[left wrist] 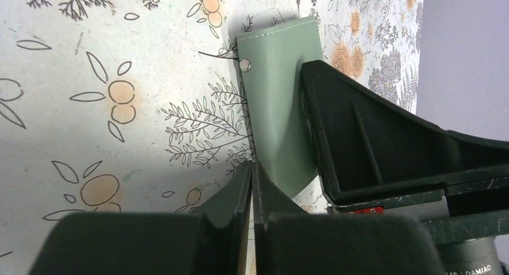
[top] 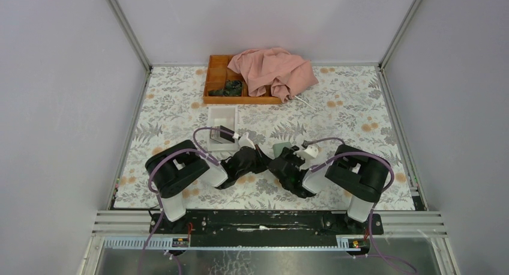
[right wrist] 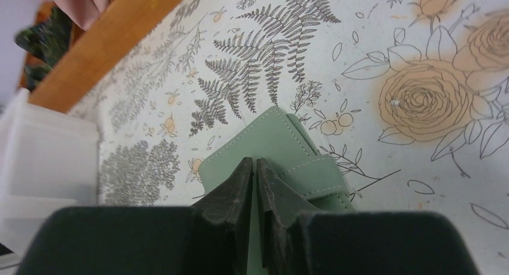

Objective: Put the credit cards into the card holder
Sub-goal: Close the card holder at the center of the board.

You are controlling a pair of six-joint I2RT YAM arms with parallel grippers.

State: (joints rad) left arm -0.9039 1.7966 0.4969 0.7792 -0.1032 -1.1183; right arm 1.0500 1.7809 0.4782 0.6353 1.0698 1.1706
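Note:
The card holder is a dull grey-green case lying on the flowered cloth between the two arms. In the left wrist view the card holder shows a metal snap. My left gripper is shut, with its tips at the holder's near left edge. My right gripper sits over the card holder beside its strap, and green material fills the thin gap between its fingers. From above, the left gripper and right gripper nearly meet. I cannot make out the credit cards.
A white open box stands just behind the left gripper, with a dark flat shape at its near end. At the back, an orange wooden tray holds dark green items, and a pink cloth is draped over it. Walls close in both sides.

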